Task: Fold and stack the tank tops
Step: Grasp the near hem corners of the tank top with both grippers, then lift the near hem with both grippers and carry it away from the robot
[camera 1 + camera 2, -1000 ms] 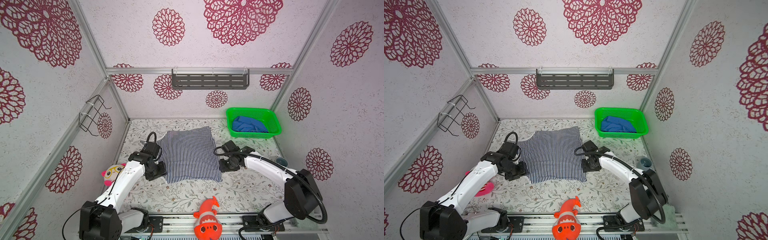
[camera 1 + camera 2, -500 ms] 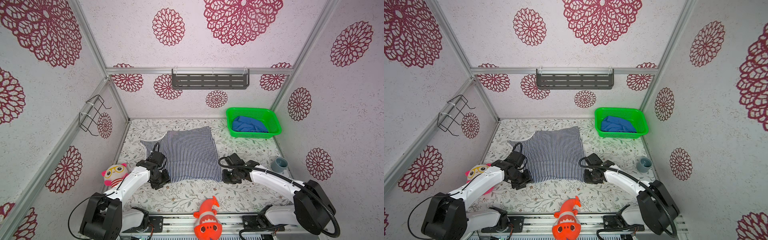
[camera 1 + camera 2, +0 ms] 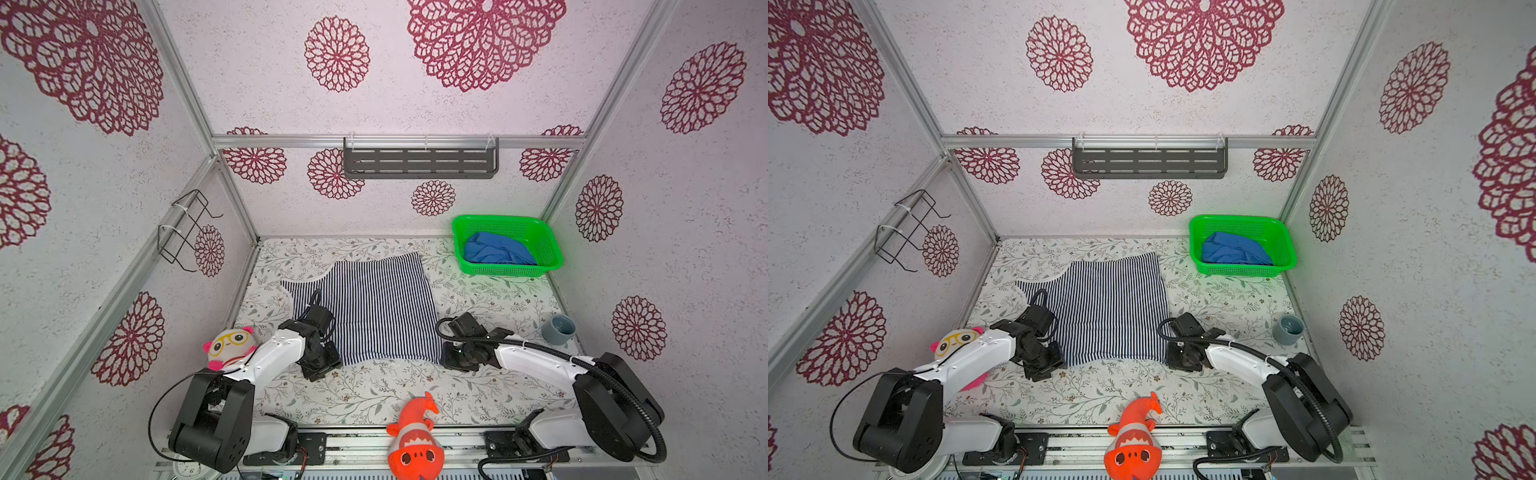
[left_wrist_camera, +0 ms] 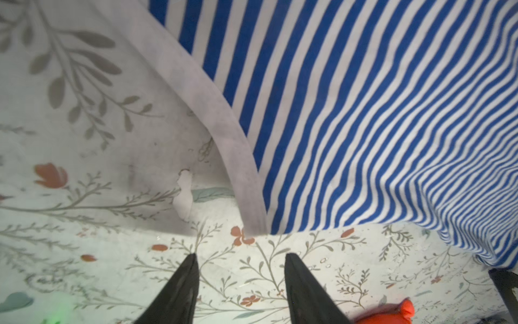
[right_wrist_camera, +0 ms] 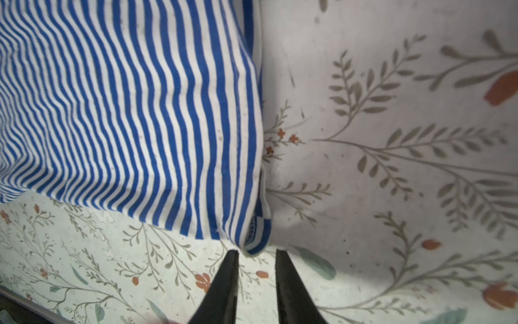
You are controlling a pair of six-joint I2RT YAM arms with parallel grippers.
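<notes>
Corners of the striped tank top, likely limp and light, lie just ahead of left gripper and right gripper, jaws parted, empty; pinch there.

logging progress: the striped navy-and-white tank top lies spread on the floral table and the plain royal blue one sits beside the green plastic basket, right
Not beside: the plain royal blue tank top lies inside the green plastic basket, as both top views show. The rest holds.
</notes>
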